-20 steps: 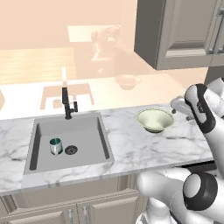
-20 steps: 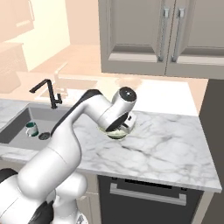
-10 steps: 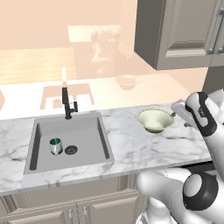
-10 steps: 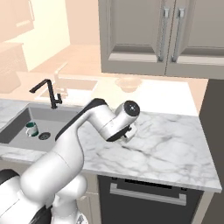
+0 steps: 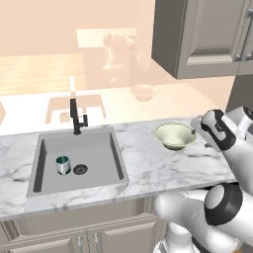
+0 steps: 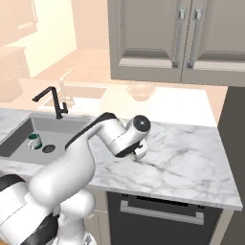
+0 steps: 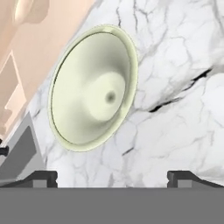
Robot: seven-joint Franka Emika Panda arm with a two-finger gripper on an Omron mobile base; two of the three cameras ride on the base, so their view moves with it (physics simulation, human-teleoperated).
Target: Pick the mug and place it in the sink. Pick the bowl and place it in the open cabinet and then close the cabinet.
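Note:
The pale green-white bowl [image 5: 174, 136] rests upright on the marble counter to the right of the sink [image 5: 104, 170]. In the hand view the bowl [image 7: 94, 87] lies just ahead of my gripper [image 7: 112, 179], whose fingertips [image 7: 41, 178] stand wide apart with nothing between them. My hand [image 6: 138, 152] hangs low over the counter at the bowl's right side and hides the bowl in the right base view. The teal-banded mug [image 5: 63, 165] stands upright in the sink basin beside the drain, also seen as the mug [image 6: 34, 140]. Overhead hangs the cabinet [image 6: 143, 38]; the doors in view are shut.
A dark faucet [image 5: 76, 116] rises behind the sink. Bare marble counter [image 6: 191, 162] stretches right of my hand to the counter's end. A dark oven front [image 6: 162, 210] sits below it. Silver bar handles [image 6: 181, 28] run down the upper doors.
My hand has come down toward the counter and edged closer to the bowl. Its jaws stayed open. Bowl and mug have not moved.

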